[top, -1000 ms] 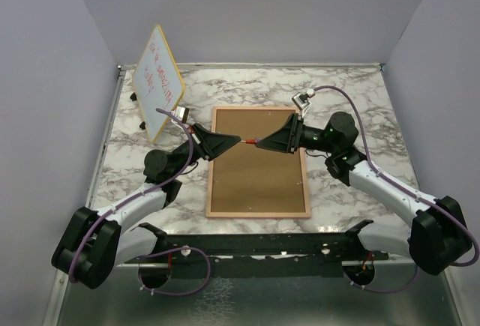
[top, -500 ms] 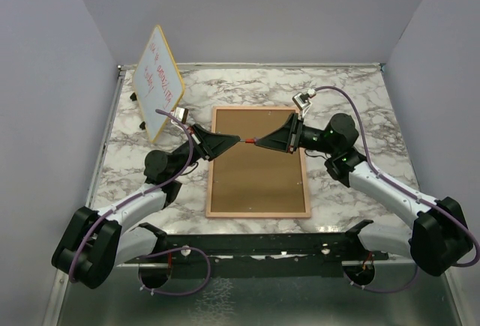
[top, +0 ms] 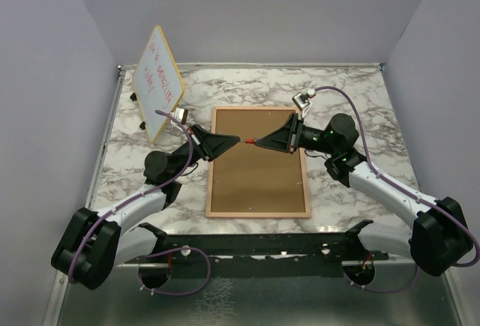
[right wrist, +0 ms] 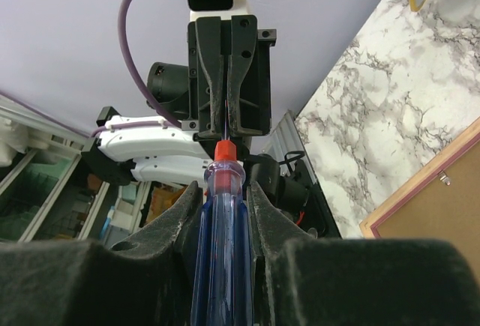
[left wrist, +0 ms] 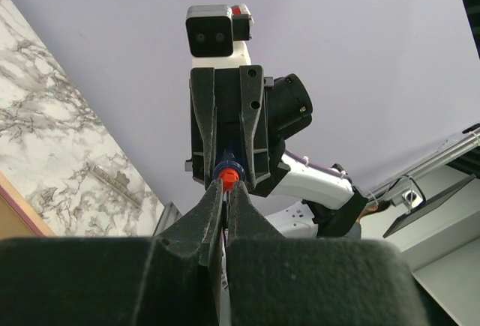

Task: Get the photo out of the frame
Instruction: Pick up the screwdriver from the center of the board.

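Top external view: the frame is lying flat on the marble desk with its brown back facing up, so the photo is not showing. The left fingers and right fingers are meeting tip to tip above the upper part of the frame, without touching it. A screwdriver is bridging the gap between them. A whiteboard is standing tilted at the far left.

Left wrist view: the left fingers are pressing together on the thin shaft of the screwdriver. Only a corner of the frame is showing, low on the left and well below the tips.

Right wrist view: the right fingers are clamping the blue handle of the screwdriver on both sides. The frame is lying to the lower right, apart from the fingers.
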Controlling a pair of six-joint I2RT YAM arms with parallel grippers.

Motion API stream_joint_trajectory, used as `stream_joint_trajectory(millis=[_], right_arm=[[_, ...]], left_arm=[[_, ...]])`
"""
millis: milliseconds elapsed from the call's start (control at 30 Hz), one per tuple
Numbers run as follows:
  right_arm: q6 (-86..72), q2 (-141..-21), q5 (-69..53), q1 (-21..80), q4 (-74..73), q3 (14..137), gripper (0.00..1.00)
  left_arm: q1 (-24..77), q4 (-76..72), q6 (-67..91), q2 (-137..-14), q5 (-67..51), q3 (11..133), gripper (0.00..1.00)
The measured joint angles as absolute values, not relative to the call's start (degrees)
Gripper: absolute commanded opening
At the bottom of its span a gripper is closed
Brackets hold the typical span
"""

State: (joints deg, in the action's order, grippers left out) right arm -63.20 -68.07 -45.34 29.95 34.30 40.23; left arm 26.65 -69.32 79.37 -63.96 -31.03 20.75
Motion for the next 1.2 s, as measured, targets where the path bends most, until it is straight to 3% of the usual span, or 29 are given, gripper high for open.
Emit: stream_joint_trajectory(millis=[100,133,267,333,467,733,933,1067,1200], right_arm=[[-63.2,-68.07,-45.34,29.95,34.28,40.21,0.01],[-63.2,-68.05,-45.34,29.95,34.28,40.21,0.0],[-63.13,-67.92,-45.39,29.93,34.13,40.21,0.0],[-62.96,-67.92,-45.39,29.93,33.71,40.23,0.0],[-61.23,-67.55,-45.3,29.93,30.79,40.23,0.0],[-51.03,-63.16,-45.32,29.93,14.72,43.4,0.0],[-48.27,-63.53,-49.89,29.93,11.84,44.34,0.0],[-48.34,-66.41,-52.23,29.93,11.2,44.66,0.0],[-48.36,-68.27,-53.25,29.93,10.2,44.86,0.0]], left_arm=[[26.65,-69.32,79.42,-63.96,-31.0,20.75,0.0],[26.65,-69.3,79.42,-63.94,-30.98,20.75,0.07],[26.65,-69.34,79.53,-63.9,-30.98,20.75,0.59],[26.65,-69.32,80.05,-63.7,-31.09,20.75,0.79],[26.7,-65.41,78.04,-61.69,-31.55,20.95,0.99],[26.7,-35.92,59.66,-55.94,-34.81,30.81,0.99],[26.7,-11.38,40.1,-57.25,-38.35,40.51,0.98],[26.7,-2.48,31.4,-60.58,-43.75,43.59,0.92],[26.76,1.56,27.05,-61.63,-48.95,44.53,0.8]])
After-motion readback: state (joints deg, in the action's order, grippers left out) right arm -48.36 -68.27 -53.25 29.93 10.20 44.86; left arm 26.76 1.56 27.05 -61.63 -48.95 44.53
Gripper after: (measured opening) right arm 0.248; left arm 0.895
